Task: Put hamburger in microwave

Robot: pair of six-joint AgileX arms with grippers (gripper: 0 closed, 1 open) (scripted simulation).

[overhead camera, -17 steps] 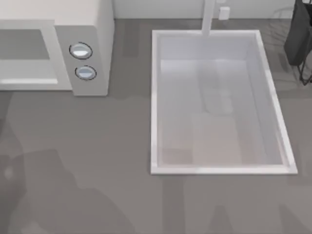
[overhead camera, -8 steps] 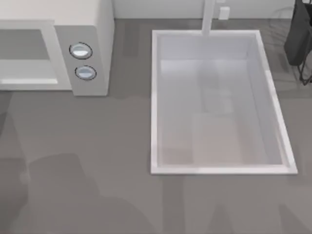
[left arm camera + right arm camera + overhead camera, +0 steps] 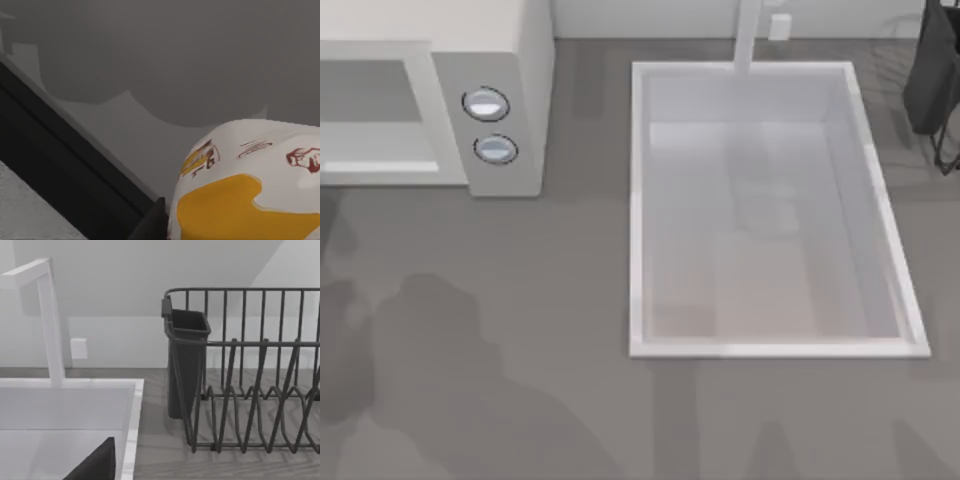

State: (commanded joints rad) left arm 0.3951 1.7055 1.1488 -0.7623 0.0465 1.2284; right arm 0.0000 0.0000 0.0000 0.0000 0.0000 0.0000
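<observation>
Grey worktop (image 3: 560,300) carried the microwave (image 3: 500,60) at its rear left corner. Left wrist view placed the hamburger (image 3: 250,190) close under the camera, above the worktop; claw state: cannot tell.

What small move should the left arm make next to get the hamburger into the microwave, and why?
Probably carry the hamburger toward the microwave at the top view's left. The left wrist view shows the hamburger close up above grey counter, apparently at that gripper, and the microwave's grey cavity looks open and unoccupied where visible.
</observation>
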